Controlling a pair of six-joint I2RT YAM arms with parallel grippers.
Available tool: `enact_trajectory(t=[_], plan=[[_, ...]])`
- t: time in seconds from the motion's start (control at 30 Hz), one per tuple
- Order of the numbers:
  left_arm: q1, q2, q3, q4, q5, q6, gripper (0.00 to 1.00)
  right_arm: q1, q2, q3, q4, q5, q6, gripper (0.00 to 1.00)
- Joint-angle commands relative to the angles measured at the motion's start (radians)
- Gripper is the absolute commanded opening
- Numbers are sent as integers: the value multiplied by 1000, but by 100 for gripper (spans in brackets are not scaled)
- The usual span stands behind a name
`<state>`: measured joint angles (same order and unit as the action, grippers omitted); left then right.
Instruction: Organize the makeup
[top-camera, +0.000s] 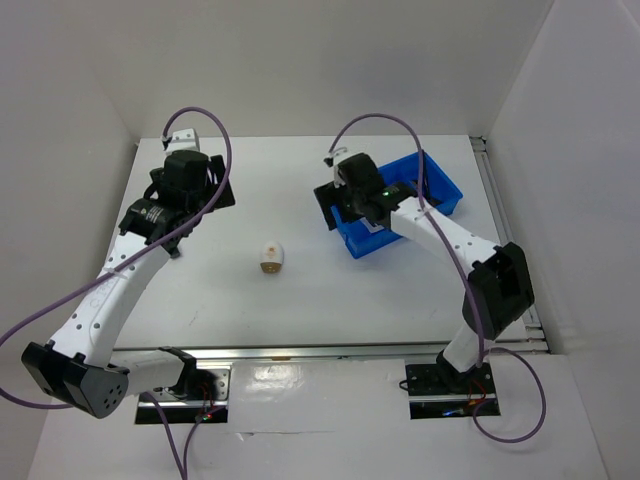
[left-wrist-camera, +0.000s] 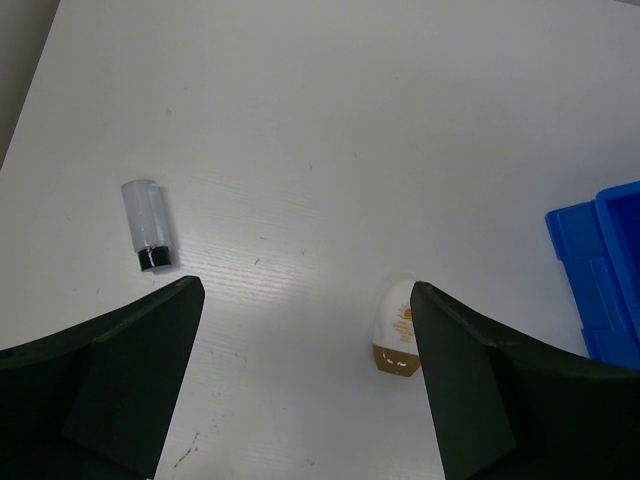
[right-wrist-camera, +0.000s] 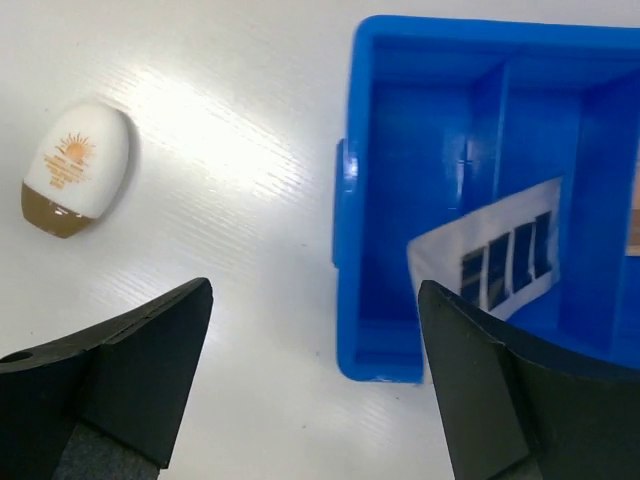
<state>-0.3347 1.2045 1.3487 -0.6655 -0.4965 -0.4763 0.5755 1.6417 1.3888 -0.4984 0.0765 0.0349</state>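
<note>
The white egg-shaped sunscreen bottle with a brown cap lies on the white table between the arms. It also shows in the left wrist view (left-wrist-camera: 396, 328) and the right wrist view (right-wrist-camera: 75, 168). A palette (right-wrist-camera: 500, 255) with dark rectangles leans inside the blue tray (right-wrist-camera: 345, 200). My left gripper (top-camera: 203, 190) is open and empty at the far left, its jaws wide over bare table (left-wrist-camera: 308, 290). My right gripper (top-camera: 340, 205) is open and empty over the tray's left end (right-wrist-camera: 315, 288). The brushes and the compact are out of view.
The blue compartmented tray (top-camera: 440, 185) sits at the back right, and its corner shows in the left wrist view (left-wrist-camera: 600, 270). A small clear vial with a black cap (left-wrist-camera: 148, 225) lies on the table near the left gripper. White walls enclose the table.
</note>
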Motion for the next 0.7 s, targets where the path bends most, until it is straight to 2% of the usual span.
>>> enact_trajectory(t=[0.0, 0.23, 0.67], plan=[[2, -6, 17, 23, 9, -7, 99, 47, 41, 9, -12, 144, -7, 91], [2, -25, 7, 14, -2, -7, 99, 99, 142, 41, -8, 408, 7, 78], [2, -34, -2, 14, -20, 2, 99, 118, 157, 10, 58, 529, 8, 59]])
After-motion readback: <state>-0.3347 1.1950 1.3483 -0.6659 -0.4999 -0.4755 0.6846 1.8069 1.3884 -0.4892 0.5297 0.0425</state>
